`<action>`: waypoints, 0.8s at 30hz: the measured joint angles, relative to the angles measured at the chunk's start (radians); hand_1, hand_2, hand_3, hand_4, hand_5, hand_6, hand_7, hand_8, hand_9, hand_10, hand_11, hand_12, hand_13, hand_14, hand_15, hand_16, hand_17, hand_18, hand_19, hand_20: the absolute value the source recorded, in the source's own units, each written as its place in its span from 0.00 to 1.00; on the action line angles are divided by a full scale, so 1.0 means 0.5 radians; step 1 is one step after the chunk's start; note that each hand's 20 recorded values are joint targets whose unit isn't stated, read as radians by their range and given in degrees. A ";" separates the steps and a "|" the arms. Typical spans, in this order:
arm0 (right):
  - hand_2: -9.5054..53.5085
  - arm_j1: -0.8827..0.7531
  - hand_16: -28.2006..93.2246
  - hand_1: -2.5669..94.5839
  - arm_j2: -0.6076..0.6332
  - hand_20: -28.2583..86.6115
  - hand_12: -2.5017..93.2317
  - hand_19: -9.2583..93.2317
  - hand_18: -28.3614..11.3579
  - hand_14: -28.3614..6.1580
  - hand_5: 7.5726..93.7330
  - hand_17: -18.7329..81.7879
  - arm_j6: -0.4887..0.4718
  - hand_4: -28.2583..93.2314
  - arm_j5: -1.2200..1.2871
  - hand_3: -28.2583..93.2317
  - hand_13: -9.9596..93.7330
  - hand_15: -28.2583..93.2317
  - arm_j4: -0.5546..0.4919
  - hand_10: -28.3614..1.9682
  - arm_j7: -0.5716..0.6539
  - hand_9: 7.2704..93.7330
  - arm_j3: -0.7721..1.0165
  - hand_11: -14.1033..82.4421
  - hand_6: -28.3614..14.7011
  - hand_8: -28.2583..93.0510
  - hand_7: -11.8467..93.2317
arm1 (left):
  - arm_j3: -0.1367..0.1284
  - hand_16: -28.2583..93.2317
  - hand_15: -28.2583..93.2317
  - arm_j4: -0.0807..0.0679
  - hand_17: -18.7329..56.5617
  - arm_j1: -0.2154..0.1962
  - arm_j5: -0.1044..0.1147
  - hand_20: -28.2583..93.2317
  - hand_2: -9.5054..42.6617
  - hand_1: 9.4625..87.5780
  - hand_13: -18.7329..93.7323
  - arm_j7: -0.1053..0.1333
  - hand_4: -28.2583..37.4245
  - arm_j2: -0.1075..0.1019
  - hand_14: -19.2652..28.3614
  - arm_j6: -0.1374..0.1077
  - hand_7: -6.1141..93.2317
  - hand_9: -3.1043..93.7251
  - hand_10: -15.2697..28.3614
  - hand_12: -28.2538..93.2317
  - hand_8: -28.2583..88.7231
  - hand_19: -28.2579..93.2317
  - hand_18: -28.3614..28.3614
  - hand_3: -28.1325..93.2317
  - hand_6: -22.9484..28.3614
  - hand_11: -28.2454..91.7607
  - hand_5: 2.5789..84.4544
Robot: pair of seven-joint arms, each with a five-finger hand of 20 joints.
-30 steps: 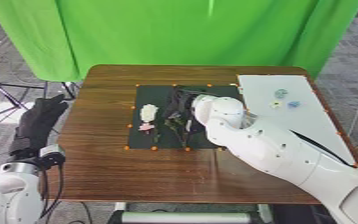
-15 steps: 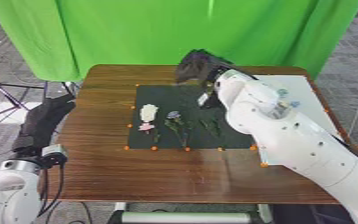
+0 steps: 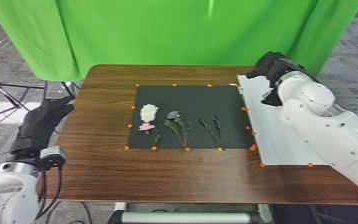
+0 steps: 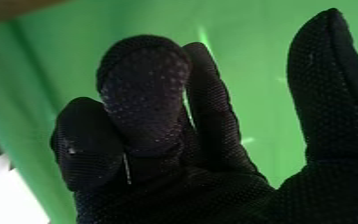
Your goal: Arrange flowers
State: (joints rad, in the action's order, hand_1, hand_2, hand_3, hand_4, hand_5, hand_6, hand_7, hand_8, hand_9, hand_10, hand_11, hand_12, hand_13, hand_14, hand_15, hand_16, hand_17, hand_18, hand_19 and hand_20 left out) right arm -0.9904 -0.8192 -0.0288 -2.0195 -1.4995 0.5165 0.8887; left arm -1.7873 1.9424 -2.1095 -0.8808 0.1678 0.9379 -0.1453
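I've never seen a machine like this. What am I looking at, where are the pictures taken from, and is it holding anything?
This is a robot with two white arms, each ending in a robot hand in a black glove. The head view looks forward and down, as if through its eyes. The right wrist view comes from a camera on the right arm, looking past the glove's fingers.

On the brown table lies a dark mat with a white flower, a pink flower, a bluish flower and some green stems. The right hand is over the far part of a white board, open, with nothing visible in its grasp. The left hand is off the table's left side.
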 measured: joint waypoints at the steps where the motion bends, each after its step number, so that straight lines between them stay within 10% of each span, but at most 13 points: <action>1: 0.00 -0.033 0.46 0.33 0.009 0.65 0.18 1.00 0.36 0.72 0.54 0.78 -0.006 0.12 -0.018 0.75 0.97 0.66 0.003 0.45 0.009 0.63 0.020 0.23 0.66 0.17 0.22 | 0.000 0.23 0.30 0.000 0.29 0.001 0.000 0.33 0.46 0.14 0.44 -0.001 0.00 0.000 0.72 0.001 0.19 0.49 0.67 0.31 0.18 0.26 0.64 0.74 0.51 0.38 0.53; 10: 0.00 -0.276 0.46 0.33 0.066 0.65 0.18 1.00 0.35 0.72 0.55 0.77 -0.085 0.12 -0.048 0.75 0.97 0.66 0.025 0.45 0.053 0.63 0.145 0.23 0.66 0.17 0.22 | -0.008 0.23 0.30 -0.001 0.31 0.003 -0.016 0.34 0.26 0.33 0.44 -0.010 0.14 0.001 0.71 0.020 0.20 0.49 0.66 0.30 0.18 0.28 0.65 0.74 0.51 0.39 0.52; 17: 0.00 -0.411 0.45 0.35 0.075 0.64 0.18 1.00 0.35 0.72 0.55 0.77 -0.126 0.12 -0.020 0.75 0.96 0.66 0.032 0.45 0.067 0.63 0.243 0.23 0.65 0.17 0.22 | -0.084 0.23 0.30 -0.016 0.31 0.001 -0.180 0.34 0.17 0.33 0.45 -0.009 0.20 0.026 0.71 0.282 0.22 0.50 0.65 0.31 0.17 0.27 0.65 0.73 0.50 0.39 0.52; 24: 0.00 -0.456 0.45 0.57 0.077 0.62 0.19 1.00 0.40 0.76 0.58 0.78 -0.120 0.09 -0.012 0.78 0.97 0.66 0.007 0.51 0.078 0.66 0.285 0.24 0.67 0.16 0.26 | -0.082 0.23 0.30 -0.014 0.30 -0.004 -0.189 0.34 0.16 0.30 0.45 -0.007 0.21 0.027 0.71 0.265 0.22 0.50 0.65 0.31 0.17 0.26 0.65 0.73 0.51 0.39 0.52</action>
State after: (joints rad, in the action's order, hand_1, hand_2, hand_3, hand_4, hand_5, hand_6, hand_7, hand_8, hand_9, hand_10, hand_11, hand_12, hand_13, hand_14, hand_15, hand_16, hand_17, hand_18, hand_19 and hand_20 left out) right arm -1.2182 -0.7806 -0.0886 -2.0253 -1.4959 0.5555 1.0314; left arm -1.8284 1.9356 -2.1117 -0.9754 0.1645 0.9514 -0.0128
